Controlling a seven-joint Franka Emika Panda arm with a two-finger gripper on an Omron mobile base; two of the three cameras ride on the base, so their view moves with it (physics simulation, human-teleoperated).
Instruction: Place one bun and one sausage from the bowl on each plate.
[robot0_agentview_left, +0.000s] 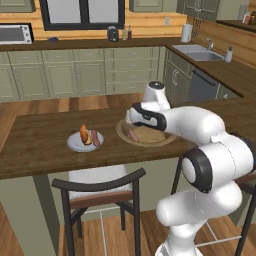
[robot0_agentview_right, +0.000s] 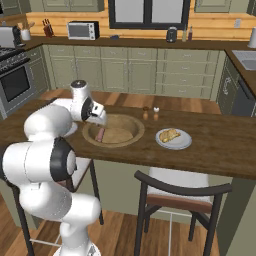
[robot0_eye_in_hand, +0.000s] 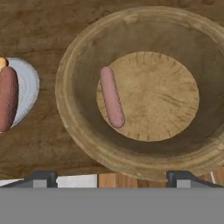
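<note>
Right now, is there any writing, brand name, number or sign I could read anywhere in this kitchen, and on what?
None can be read.
The microwave front shows no legible label or digits.
The bottles on the back counter are too small to show any label.
The wooden bowl, the sausage in it and the plates carry no print.

Arm rises from base, elbow bent high, forearm reaching forward and level. Wrist turned down, hand pointing straight at the desk from above. Gripper empty; the two dark fingers stand wide apart, tips at opposite sides of hand view.
</note>
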